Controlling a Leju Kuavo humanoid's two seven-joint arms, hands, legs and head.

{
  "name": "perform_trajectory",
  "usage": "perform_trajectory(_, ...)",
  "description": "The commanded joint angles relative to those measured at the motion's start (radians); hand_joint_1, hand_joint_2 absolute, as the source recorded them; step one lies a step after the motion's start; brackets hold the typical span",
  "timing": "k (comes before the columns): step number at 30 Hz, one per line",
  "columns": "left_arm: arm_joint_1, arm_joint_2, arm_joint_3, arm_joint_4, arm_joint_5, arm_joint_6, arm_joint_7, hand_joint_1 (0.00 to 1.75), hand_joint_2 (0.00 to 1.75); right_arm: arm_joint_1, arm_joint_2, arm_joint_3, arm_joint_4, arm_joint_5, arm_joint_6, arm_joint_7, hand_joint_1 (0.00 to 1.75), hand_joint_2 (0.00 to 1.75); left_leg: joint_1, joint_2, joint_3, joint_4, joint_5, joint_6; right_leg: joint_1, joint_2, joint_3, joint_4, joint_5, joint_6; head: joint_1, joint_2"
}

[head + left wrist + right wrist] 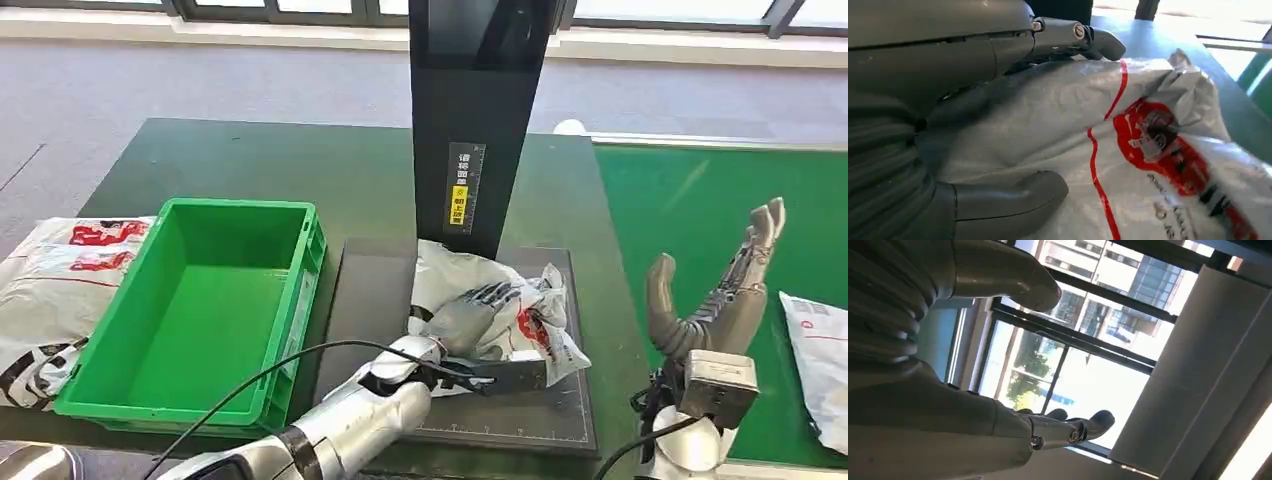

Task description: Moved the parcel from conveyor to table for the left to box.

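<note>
The left hand (468,318) rests on the crinkled plastic parcel (520,300), fingers and thumb around a fold; the right hand (722,290) is raised, spread and holding nothing. The parcel looks soft, light and slippery, so gathering a bunched fold seems safest.

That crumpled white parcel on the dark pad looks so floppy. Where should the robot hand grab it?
Probably from above, around the raised, bunched-up middle of the parcel, where the left robot hand already rests. The bag lies crumpled and bunched up on the scale pad, so its edges offer little to close on.
</note>
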Motion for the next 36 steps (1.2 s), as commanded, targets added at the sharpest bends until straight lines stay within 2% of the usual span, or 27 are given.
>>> perform_trajectory(1,-0.062,0.016,-0.152,0.097,-0.016,-0.02,0.025,0.0,1.75,-0.007,0.023,-0.066,0.017,-0.003,-0.005,0.002,0.0,1.75,0.0,0.0,0.002,-0.002,0.0,0.0,0.0,-0.001,0.002,-0.002,0.0,-0.001,0.0,0.0)
perform_trajectory(5,-0.072,0.016,-0.203,0.107,-0.033,-0.035,0.061,0.0,1.75,-0.003,0.022,-0.065,0.016,-0.004,-0.011,0.002,0.0,1.75,0.0,0.001,0.002,-0.002,0.0,-0.001,0.001,-0.001,0.003,-0.003,0.0,-0.001,0.0,0.0)
perform_trajectory(6,-0.074,0.016,-0.219,0.109,-0.038,-0.042,0.072,0.09,1.75,-0.003,0.022,-0.064,0.016,-0.004,-0.013,0.002,0.0,1.75,0.0,0.001,0.003,-0.004,0.001,-0.001,0.0,-0.001,0.004,-0.004,0.001,-0.002,0.0,0.0)
perform_trajectory(7,-0.076,0.016,-0.245,0.114,-0.05,-0.039,0.088,1.57,1.75,0.0,0.021,-0.062,0.014,-0.005,-0.019,0.002,0.0,1.75,0.0,0.0,0.002,-0.002,0.0,0.0,0.001,-0.001,0.002,-0.002,0.0,-0.001,0.0,0.0)
perform_trajectory(8,-0.076,0.016,-0.257,0.118,-0.054,-0.049,0.094,1.75,1.75,0.003,0.019,-0.061,0.013,-0.006,-0.022,0.002,0.0,1.75,0.0,0.0,0.002,-0.002,0.0,-0.001,0.001,-0.001,0.003,-0.003,0.0,-0.001,0.0,0.0)
perform_trajectory(12,-0.073,0.016,-0.297,0.13,-0.079,-0.064,0.109,1.75,1.75,0.015,0.01,-0.048,0.017,-0.009,-0.029,0.002,0.0,1.75,0.0,0.001,0.003,-0.003,0.0,-0.001,0.001,-0.001,0.004,-0.004,0.001,-0.002,0.0,0.0)
perform_trajectory(25,-0.077,0.016,-0.303,0.141,-0.086,-0.046,0.111,1.75,1.75,0.026,0.005,-0.017,0.021,0.001,-0.056,0.002,0.0,1.75,0.0,0.002,0.004,-0.002,0.0,0.0,0.0,0.001,0.004,-0.002,0.001,-0.001,0.0,0.0)
perform_trajectory(28,-0.077,0.016,-0.289,0.14,-0.108,0.033,0.12,1.75,1.75,0.031,0.011,-0.023,0.012,0.003,-0.053,0.002,0.0,1.75,0.0,0.001,0.004,-0.002,0.0,0.0,0.0,0.0,0.005,-0.002,0.001,-0.001,0.0,0.0)
perform_trajectory(29,-0.079,0.016,-0.276,0.137,-0.125,0.101,0.132,1.75,1.75,0.037,0.015,-0.027,0.003,0.004,-0.051,0.002,0.0,1.75,0.0,0.002,0.005,-0.003,0.001,-0.001,0.001,0.0,0.006,-0.003,0.001,-0.002,0.0,0.0)
perform_trajectory(30,-0.075,0.016,-0.228,0.128,-0.156,0.274,0.155,1.75,1.75,0.048,0.027,-0.035,-0.015,0.005,-0.047,0.002,0.0,1.75,0.0,0.002,0.006,-0.004,0.001,-0.001,0.0,0.001,0.006,-0.004,0.001,-0.002,0.0,0.0)
perform_trajectory(31,-0.081,0.016,-0.226,0.129,-0.156,0.271,0.155,1.75,1.75,0.049,0.027,-0.036,-0.017,0.005,-0.047,0.002,0.0,1.75,0.0,0.001,0.004,-0.001,0.0,-0.001,0.001,0.0,0.005,-0.001,0.0,-0.001,0.0,0.0)
perform_trajectory(33,-0.071,0.016,-0.092,0.099,-0.223,0.472,0.163,1.75,1.75,0.061,0.048,-0.048,-0.044,0.01,-0.032,0.002,0.0,1.75,0.0,0.001,0.005,-0.004,0.001,-0.001,0.001,-0.001,0.005,-0.003,0.001,-0.002,0.0,0.0)
perform_trajectory(35,-0.052,0.038,0.048,0.021,-0.317,0.562,0.164,1.75,1.75,0.054,0.05,-0.044,-0.042,0.015,-0.026,0.002,0.0,1.75,0.0,0.001,0.003,-0.002,0.0,-0.001,0.0,0.0,0.003,-0.001,0.0,-0.002,0.0,0.0)
perform_trajectory(36,-0.029,0.052,0.121,-0.047,-0.376,0.562,0.162,1.75,1.75,0.049,0.048,-0.04,-0.038,0.016,-0.028,0.002,0.0,1.75,0.0,0.002,0.003,-0.001,0.0,-0.001,0.0,0.001,0.003,0.0,0.0,-0.001,0.0,0.0)
